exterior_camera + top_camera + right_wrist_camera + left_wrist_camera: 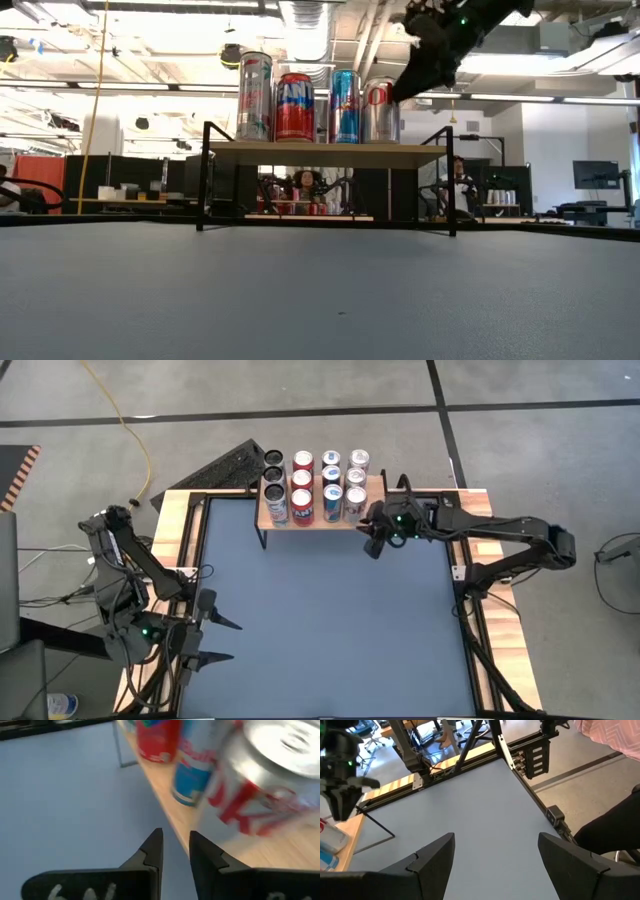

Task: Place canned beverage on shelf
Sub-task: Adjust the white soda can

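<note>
— Item one: right gripper [374,546]?
— Poised off the right end of the shelf [318,520], just nearer than its front edge, high above the table [320,620]. Fingers nearly pressed together in the right wrist view, only a narrow slit between; nothing pinched.

— Bearing to the nearest can?
— Silver can with red lettering [260,790] just beside the fingers, on the shelf's near right corner; left and slightly far of the gripper in the overhead view. Long axis upright. Apart from the fingers, no contact visible (blurred, so margin hard to judge).

— Nearer arm?
— Right, by a wide margin. Left gripper [222,640] parked at the table's near left corner, fingers spread wide, empty, well apart from the shelf.

— Shelf contents?
— Twelve cans, three rows of four, all upright. Front row in the low view, left to right: tall silver can [255,95], red can [295,106], blue can [345,105], silver-and-red can [380,110]. Far-left column: dark tops in the overhead view, possibly open or black-lidded, cannot tell.

— Spare slots?
— None visible; top fully occupied. No loose can on the table.

— Judgement on progress?
— Placement apparently complete. Next move likely a retreat rightward and near, clear of the corner can (risk: clipping it on the way out).
</note>
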Motion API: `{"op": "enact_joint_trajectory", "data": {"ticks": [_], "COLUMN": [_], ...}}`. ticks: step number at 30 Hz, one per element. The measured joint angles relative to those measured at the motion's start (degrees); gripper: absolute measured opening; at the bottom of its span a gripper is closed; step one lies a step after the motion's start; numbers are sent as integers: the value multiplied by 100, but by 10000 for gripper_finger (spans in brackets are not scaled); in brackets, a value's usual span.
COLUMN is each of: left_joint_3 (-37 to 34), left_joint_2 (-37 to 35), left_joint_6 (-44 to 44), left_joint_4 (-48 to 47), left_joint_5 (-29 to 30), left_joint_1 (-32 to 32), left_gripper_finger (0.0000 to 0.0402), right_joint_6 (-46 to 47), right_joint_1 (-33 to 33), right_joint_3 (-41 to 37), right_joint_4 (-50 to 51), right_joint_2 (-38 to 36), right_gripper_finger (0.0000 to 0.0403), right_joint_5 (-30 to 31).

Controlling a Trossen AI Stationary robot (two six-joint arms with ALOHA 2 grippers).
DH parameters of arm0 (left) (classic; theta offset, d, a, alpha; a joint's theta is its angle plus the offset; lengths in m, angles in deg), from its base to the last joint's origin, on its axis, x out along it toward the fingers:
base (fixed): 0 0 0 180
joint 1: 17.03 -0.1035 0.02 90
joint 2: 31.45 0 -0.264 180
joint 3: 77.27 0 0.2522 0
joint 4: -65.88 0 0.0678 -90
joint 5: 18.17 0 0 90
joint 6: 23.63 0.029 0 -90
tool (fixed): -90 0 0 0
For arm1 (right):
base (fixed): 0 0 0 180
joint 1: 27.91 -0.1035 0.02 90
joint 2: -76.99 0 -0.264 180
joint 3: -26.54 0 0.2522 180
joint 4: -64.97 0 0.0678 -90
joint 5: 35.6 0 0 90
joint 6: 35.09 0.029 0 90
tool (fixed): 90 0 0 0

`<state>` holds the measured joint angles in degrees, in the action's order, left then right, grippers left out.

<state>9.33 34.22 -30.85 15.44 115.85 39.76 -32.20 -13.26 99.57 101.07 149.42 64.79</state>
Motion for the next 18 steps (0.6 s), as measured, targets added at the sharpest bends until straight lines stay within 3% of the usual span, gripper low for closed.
{"op": "enact_joint_trajectory", "data": {"ticks": [10, 18], "left_joint_3": [0, 0], "left_joint_2": [2, 2], "left_joint_6": [6, 48], "left_joint_4": [20, 19], "left_joint_5": [60, 68], "left_joint_1": [0, 0], "left_gripper_finger": [275, 275], "right_joint_6": [-280, -323], "right_joint_1": [-20, 18], "right_joint_3": [-2, -7], "right_joint_4": [-671, -711], "right_joint_2": [750, 847], "right_gripper_finger": [81, 81], "right_joint_5": [218, 605]}}
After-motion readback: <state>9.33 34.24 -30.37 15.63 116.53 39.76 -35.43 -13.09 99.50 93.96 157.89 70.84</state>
